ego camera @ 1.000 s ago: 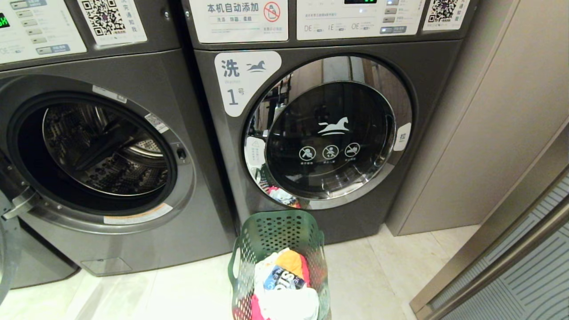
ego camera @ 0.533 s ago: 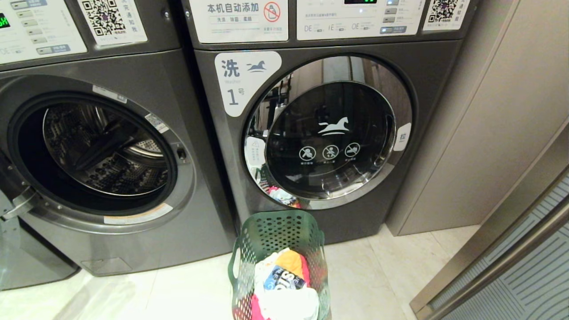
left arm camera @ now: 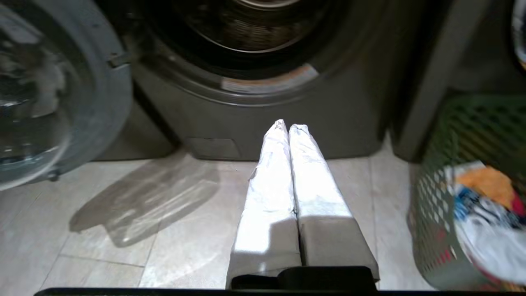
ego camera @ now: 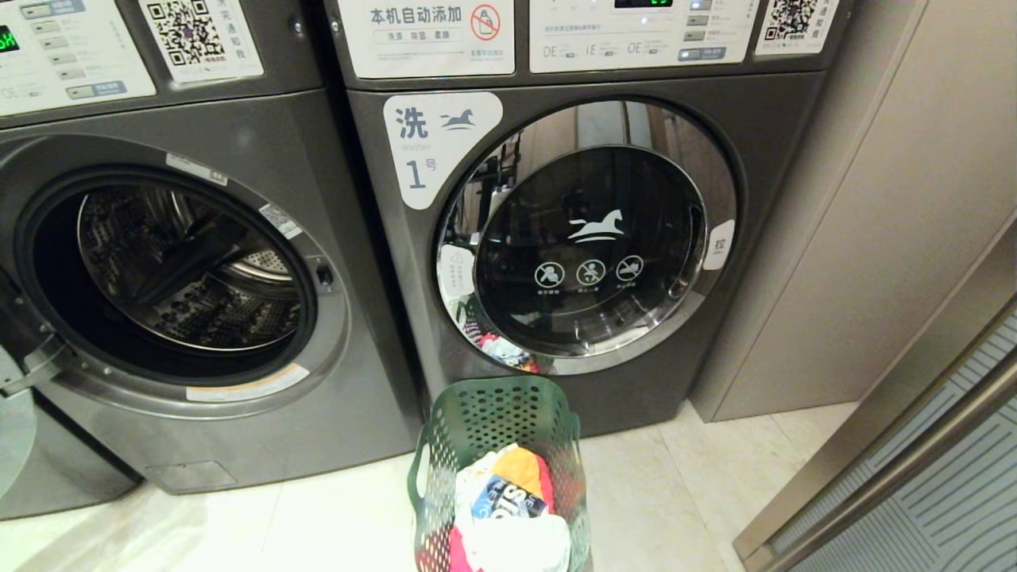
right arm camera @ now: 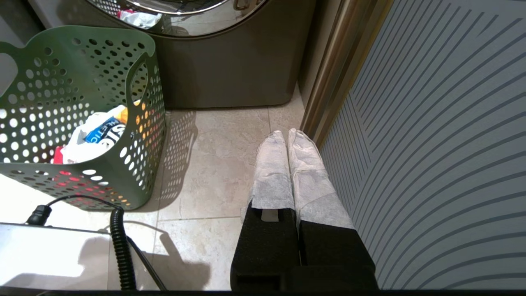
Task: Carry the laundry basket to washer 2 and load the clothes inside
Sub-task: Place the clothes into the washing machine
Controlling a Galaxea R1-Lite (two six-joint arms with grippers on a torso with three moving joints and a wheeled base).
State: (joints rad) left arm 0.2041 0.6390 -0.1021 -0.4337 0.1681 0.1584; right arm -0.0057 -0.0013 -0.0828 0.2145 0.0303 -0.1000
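Note:
The green laundry basket (ego camera: 493, 413) stands on the tiled floor in front of the washer labelled 1. The clothes (ego camera: 508, 508) lie inside it: white with blue lettering, orange and pink-red. Left of it is the dark grey washer 2 (ego camera: 262, 127) with its drum (ego camera: 183, 270) exposed and its door (left arm camera: 49, 94) swung open; its number label is out of view. My left gripper (left arm camera: 289, 126) is shut and empty, low over the floor facing that washer, with the basket (left arm camera: 431, 193) to one side. My right gripper (right arm camera: 286, 133) is shut and empty beside the basket (right arm camera: 61, 82).
Washer 1 (ego camera: 588, 238) has its chrome-rimmed door closed. A beige wall panel (ego camera: 874, 238) and a striped grey panel (right arm camera: 431, 144) close off the right side, close to my right gripper. A coiled black cable (right arm camera: 119, 246) and a white part of my base (right arm camera: 49, 255) lie near the basket.
The open door's glass at the left edge of the head view has shifted slightly. Basket, clothes and both washers have stayed where they were.

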